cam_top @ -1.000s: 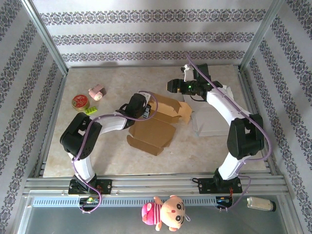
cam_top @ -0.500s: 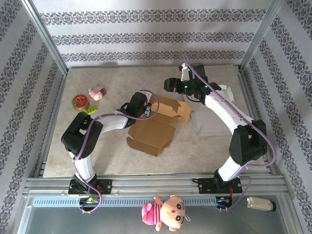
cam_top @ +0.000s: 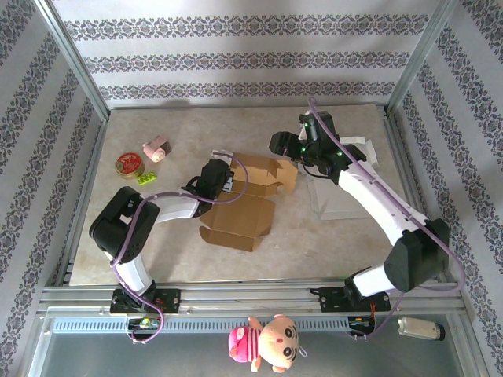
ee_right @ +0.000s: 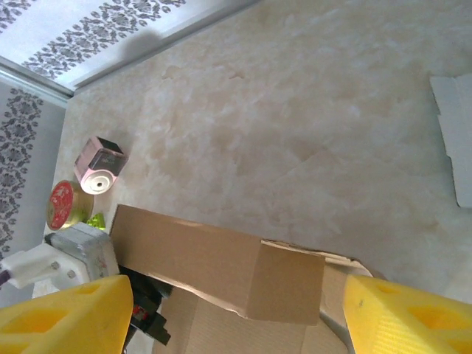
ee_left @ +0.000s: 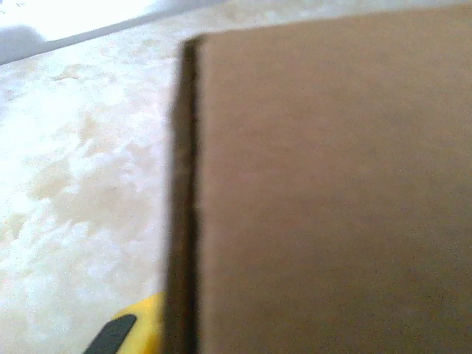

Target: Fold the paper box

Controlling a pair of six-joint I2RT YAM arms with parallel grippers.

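Observation:
The brown paper box lies mid-table, its back walls raised and a wide flap flat toward the front. My left gripper is at the box's left end, shut on a cardboard wall. In the left wrist view that wall sits close against the camera, with one yellow fingertip showing beside its edge. My right gripper hovers open above the box's back right corner. In the right wrist view its yellow fingers stand wide apart over the folded box, touching nothing.
A pink roll, a red tin and a green brick sit at the left. A white sheet lies right of the box. A plush toy lies beyond the front rail.
The left gripper has closed and pulled back left, dragging the box with it. The box's right flaps still stick out. The right arm has risen a little, its elbow swinging out to the right.

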